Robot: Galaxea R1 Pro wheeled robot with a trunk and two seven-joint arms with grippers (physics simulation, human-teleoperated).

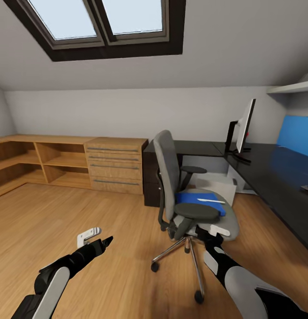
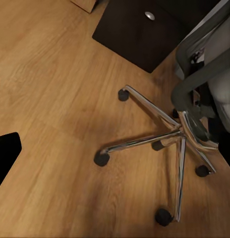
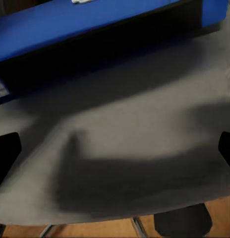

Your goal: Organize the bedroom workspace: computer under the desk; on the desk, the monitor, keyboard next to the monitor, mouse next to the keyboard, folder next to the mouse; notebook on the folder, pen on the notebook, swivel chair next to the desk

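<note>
where head cam shows pen (image 1: 211, 200) on folder (image 1: 199, 198), r wrist cam shows r claw (image 3: 115, 148) spread over seat

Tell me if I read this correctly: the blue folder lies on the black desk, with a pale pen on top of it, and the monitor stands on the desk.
Not quite. The blue folder lies on the grey seat of the swivel chair, not on the black desk; the head view shows this. The rest holds: the pale pen rests on top of it, and the monitor stands on the desk.
</note>
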